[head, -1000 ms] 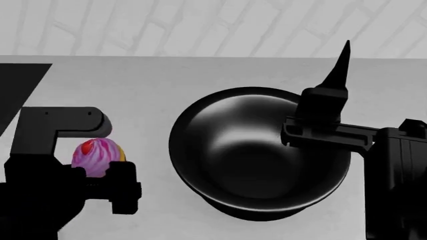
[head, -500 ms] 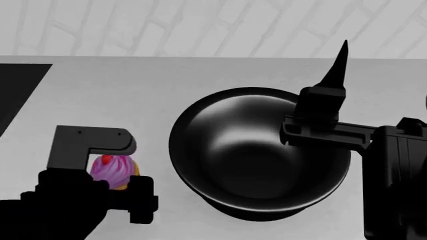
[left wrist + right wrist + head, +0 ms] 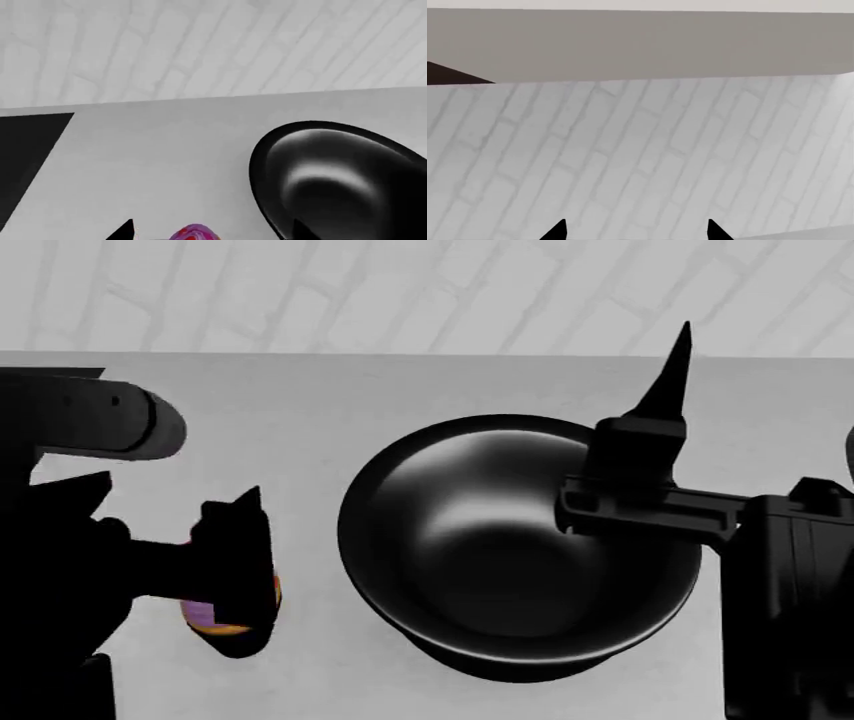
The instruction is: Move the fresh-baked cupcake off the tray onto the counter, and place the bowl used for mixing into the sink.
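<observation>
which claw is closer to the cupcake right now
Left. The left claw is right at the cupcake, partly covering it. The right claw is off across the bowl, above its far rim.

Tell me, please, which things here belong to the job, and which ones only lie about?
Belong to the job:
cupcake
bowl
counter
sink

Only there:
brick wall

Bowl (image 3: 507, 540) glossy dark metal; counter (image 3: 334, 400) smooth matt white; cupcake (image 3: 200, 613) frosting soft pink-purple.
</observation>
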Controlling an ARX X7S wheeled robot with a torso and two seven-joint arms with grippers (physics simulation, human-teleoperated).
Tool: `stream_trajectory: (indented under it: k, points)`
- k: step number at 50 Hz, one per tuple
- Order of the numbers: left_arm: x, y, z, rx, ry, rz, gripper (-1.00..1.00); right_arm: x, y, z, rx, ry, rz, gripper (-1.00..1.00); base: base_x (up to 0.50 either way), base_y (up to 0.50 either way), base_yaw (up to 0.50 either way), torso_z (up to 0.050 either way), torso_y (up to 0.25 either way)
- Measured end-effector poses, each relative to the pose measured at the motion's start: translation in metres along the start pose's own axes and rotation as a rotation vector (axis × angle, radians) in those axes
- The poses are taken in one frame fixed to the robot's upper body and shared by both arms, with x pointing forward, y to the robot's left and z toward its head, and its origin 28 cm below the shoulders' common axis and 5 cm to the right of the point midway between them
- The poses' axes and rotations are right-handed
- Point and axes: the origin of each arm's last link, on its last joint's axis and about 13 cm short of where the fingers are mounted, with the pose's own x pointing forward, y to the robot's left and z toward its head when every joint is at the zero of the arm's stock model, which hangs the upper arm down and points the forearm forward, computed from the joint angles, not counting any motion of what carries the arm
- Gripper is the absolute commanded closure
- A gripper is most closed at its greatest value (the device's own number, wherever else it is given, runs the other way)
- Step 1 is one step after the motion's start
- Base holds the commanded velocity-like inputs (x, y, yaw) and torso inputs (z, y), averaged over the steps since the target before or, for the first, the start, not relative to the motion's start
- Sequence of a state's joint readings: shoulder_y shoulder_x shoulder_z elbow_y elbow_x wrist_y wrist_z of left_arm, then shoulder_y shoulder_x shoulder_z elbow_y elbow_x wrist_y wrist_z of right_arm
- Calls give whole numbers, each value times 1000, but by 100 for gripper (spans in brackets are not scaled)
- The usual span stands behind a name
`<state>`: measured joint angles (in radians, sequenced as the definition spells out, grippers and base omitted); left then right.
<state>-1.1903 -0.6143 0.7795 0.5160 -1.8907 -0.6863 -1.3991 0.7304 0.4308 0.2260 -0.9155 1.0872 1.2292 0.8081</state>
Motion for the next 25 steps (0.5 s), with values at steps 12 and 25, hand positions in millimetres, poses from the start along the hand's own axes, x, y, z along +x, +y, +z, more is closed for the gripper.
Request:
stream_trajectory:
  k: [12, 25]
  points:
    - [-93, 4, 66, 77, -378, 11, -100, 1, 1, -3, -6, 8, 2, -100, 0, 0, 0, 0, 0]
    - [-182, 41, 82, -29, -847, 193, -100, -1, 1, 0, -9, -3, 7, -100, 0, 0, 0, 0, 0]
